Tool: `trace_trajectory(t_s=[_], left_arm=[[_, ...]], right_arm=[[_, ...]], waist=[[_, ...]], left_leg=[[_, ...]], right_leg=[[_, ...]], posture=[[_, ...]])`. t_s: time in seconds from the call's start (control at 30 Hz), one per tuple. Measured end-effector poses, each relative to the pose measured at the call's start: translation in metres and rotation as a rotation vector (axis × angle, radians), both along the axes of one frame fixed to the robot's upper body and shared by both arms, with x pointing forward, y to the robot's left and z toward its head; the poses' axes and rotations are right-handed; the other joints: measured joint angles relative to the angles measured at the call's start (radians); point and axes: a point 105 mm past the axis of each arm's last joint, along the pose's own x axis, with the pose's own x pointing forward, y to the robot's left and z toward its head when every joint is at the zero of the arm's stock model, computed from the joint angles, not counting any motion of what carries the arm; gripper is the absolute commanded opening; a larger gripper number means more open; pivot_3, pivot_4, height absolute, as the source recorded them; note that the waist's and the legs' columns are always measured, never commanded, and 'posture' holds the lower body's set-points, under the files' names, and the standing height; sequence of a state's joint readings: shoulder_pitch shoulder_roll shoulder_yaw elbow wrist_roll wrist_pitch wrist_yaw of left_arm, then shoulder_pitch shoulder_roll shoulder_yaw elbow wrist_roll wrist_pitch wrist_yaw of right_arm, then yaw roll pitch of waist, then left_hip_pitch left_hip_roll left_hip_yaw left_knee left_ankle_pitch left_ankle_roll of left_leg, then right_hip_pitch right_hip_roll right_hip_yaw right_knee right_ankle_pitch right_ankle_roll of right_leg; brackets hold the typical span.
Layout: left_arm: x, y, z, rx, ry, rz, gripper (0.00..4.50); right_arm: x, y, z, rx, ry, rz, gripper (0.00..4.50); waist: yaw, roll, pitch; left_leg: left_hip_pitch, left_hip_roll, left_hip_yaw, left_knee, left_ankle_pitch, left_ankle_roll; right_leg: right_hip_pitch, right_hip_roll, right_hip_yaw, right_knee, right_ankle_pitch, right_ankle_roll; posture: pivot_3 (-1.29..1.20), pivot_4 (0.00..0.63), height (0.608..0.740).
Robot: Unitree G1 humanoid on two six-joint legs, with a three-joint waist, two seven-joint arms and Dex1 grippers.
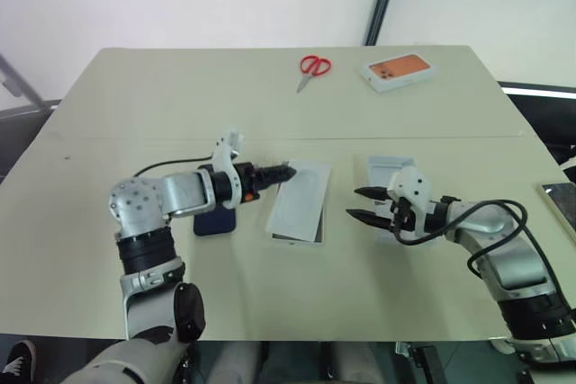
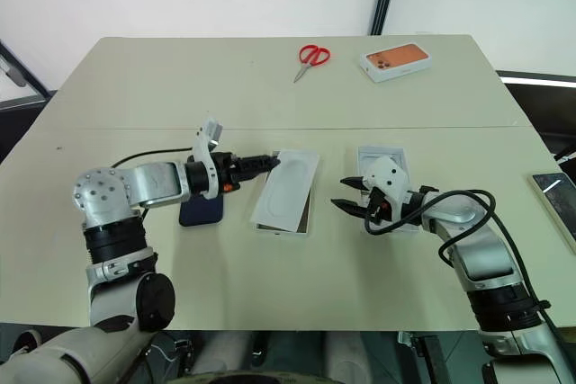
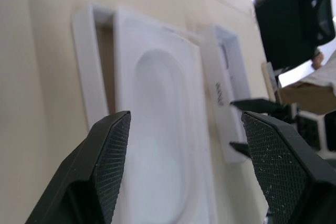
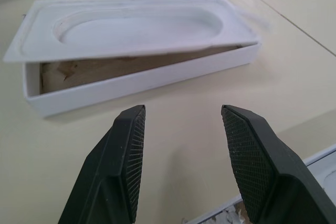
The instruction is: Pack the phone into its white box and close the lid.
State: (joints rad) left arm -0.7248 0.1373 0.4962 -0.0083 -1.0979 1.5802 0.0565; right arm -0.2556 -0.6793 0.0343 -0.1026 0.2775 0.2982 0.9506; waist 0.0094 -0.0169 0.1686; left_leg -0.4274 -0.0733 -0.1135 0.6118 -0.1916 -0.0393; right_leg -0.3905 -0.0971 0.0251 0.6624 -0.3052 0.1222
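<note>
Head cam: the phone (image 2: 200,210) lay flat on the table (image 2: 270,87), mostly tucked under the left gripper (image 2: 268,162), just left of the white box (image 2: 301,220). A flat white insert (image 2: 286,188) sat skewed on top of that box, and the lid (image 2: 382,161) was under the right gripper (image 2: 351,195).

Left wrist cam: fingers spread wide, nothing between them, aimed over the insert.

Right wrist cam: jaws about half open, also empty.

My guess: the phone would be slick, rigid and scratchable, so pinch its 2 long edges mid-length. Insert looked feather-light.
</note>
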Motion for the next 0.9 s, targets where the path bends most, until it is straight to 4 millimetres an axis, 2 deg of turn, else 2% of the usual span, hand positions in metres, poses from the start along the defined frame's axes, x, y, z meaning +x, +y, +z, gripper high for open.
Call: trace_trajectory(t_s=[0.17, 0.3, 0.4, 0.5, 0.57, 0.63, 0.73, 0.8, 0.9], left_arm=[[-0.001, 0.006, 0.015, -0.012, -0.060, -0.016, 3.63], [-0.007, 0.026, 0.024, 0.027, -0.186, 0.000, 3.63], [-0.012, 0.044, 0.025, 0.135, -0.322, 0.004, 3.67], [-0.016, 0.071, 0.020, 0.253, -0.485, -0.013, 3.67], [-0.026, 0.081, 0.014, 0.327, -0.596, -0.088, 3.67], [-0.036, 0.080, 0.012, 0.289, -0.646, -0.162, 3.67], [-0.040, 0.081, 0.018, 0.239, -0.739, -0.197, 3.67], [-0.041, 0.087, 0.018, 0.250, -0.789, -0.197, 3.67], [-0.047, 0.095, 0.006, 0.296, -0.827, -0.199, 3.67]], right_arm=[[0.010, 0.006, 0.011, 0.027, -0.041, -0.009, 2.42], [0.018, 0.025, 0.026, 0.108, -0.072, -0.010, 2.42], [0.022, 0.047, 0.040, 0.163, -0.108, 0.004, 1.53], [0.027, 0.076, 0.046, 0.168, -0.143, 0.027, 0.06], [0.028, 0.089, 0.039, 0.102, -0.152, 0.043, 0.06], [0.027, 0.103, 0.027, 0.029, -0.153, 0.072, 0.06], [0.022, 0.124, 0.007, -0.070, -0.156, 0.125, 0.06], [0.024, 0.126, -0.007, -0.137, -0.148, 0.120, 0.06], [0.026, 0.121, -0.019, -0.246, -0.178, 0.126, 0.06]], waist=[[-0.003, 0.000, 0.000], [-0.017, 0.000, 0.000], [-0.027, 0.000, 0.000], [-0.030, 0.001, 0.000], [-0.023, 0.001, 0.000], [-0.013, 0.001, 0.000], [-0.011, 0.001, 0.000], [-0.016, 0.001, 0.000], [-0.027, 0.001, 0.000]], left_leg=[[0.000, 0.000, 0.000, 0.000, 0.001, -0.002], [0.000, 0.001, 0.000, -0.002, 0.002, -0.003], [0.000, 0.001, 0.000, -0.004, 0.002, -0.003], [0.001, 0.001, 0.002, -0.007, 0.003, -0.004], [0.000, 0.001, 0.002, -0.011, 0.003, -0.005], [0.000, 0.000, 0.000, -0.012, 0.003, -0.005], [0.000, 0.000, -0.001, -0.012, 0.002, -0.004], [0.000, 0.000, -0.001, -0.012, 0.002, -0.004], [0.001, 0.001, -0.001, -0.014, 0.002, -0.004]], right_leg=[[0.000, 0.000, 0.000, 0.000, 0.000, 0.000], [-0.001, 0.000, 0.000, 0.000, 0.000, 0.000], [-0.002, 0.001, 0.001, 0.000, 0.000, -0.001], [-0.004, 0.000, 0.002, 0.000, -0.001, -0.002], [-0.005, 0.000, 0.002, -0.003, -0.002, -0.003], [-0.004, -0.001, 0.001, -0.005, -0.002, -0.003], [-0.003, -0.001, 0.000, -0.006, -0.001, -0.003], [-0.003, -0.001, 0.000, -0.005, -0.001, -0.003], [-0.004, 0.000, 0.001, -0.005, -0.001, -0.003]], posture=[[0.00, 0.150, 0.740], [0.00, 0.150, 0.740], [0.00, 0.150, 0.740], [0.00, 0.150, 0.740], [0.00, 0.150, 0.740], [0.00, 0.150, 0.740], [0.00, 0.150, 0.740], [0.00, 0.150, 0.740], [0.00, 0.150, 0.740]])
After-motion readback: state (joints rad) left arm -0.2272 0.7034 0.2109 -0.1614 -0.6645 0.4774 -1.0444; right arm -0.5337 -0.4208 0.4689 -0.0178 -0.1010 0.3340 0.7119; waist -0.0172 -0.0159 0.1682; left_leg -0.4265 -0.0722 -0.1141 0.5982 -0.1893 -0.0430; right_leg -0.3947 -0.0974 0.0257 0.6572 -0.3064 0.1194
